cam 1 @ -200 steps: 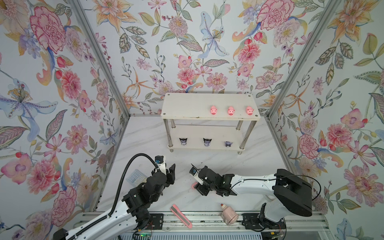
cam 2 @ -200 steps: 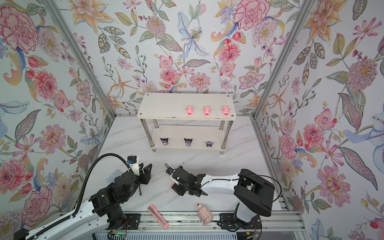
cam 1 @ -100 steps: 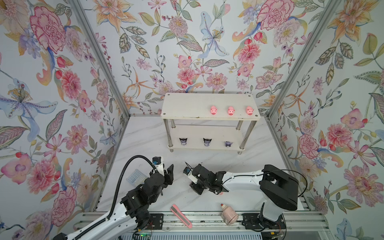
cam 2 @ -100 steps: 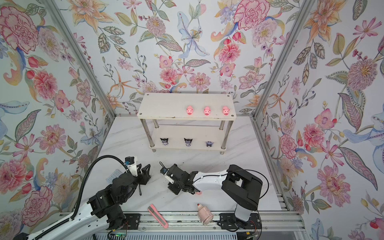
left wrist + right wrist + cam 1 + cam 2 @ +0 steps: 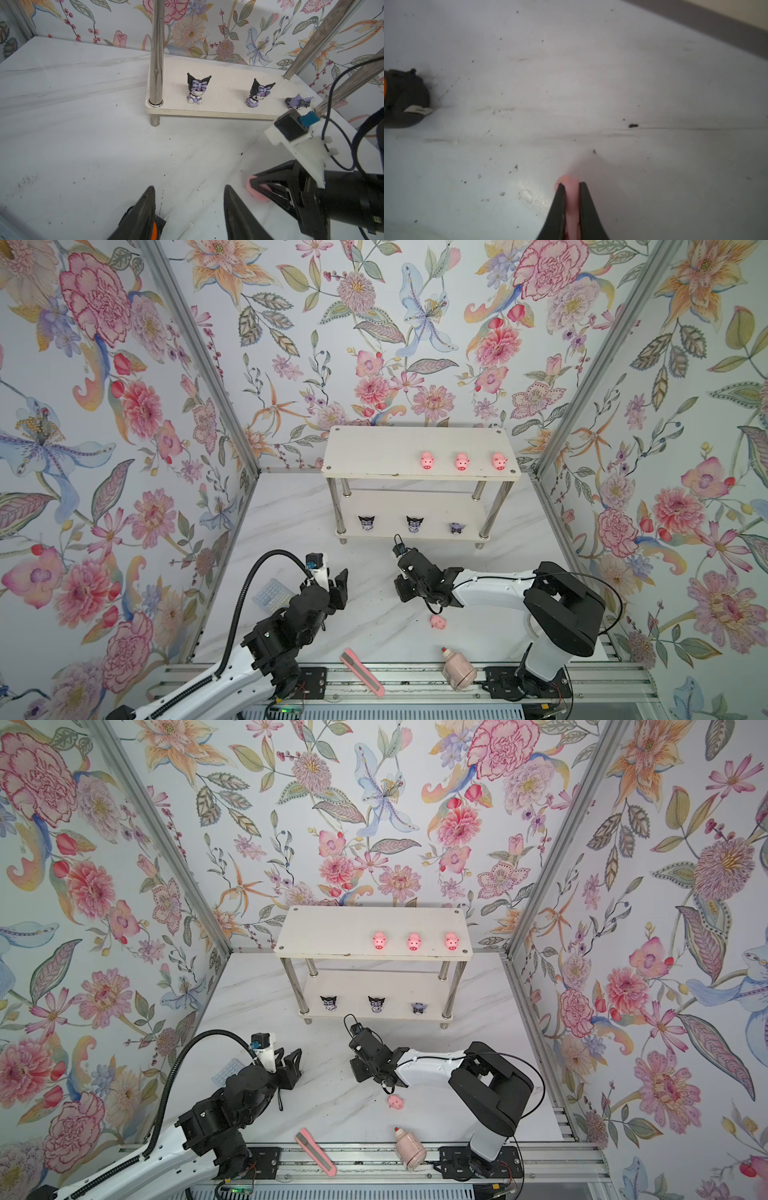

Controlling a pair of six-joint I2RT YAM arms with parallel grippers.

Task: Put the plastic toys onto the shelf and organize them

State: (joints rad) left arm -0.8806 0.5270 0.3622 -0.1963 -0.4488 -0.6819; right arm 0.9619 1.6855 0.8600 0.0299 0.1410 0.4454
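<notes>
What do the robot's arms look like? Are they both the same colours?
Yes, both match: the left arm and right arm have smooth white tubes with chunky black joints. The left gripper and right gripper have pointy black fingers. A thick black ribbed cable loops over the left arm.

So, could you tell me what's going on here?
The right hand is shut on a tiny pink plastic pig at the marble tabletop. The left hand hangs open and empty. On the white two-tier shelf, three pink pigs line the top board, three purple horned figurines the lower. Another pig lies loose on the tabletop.
</notes>
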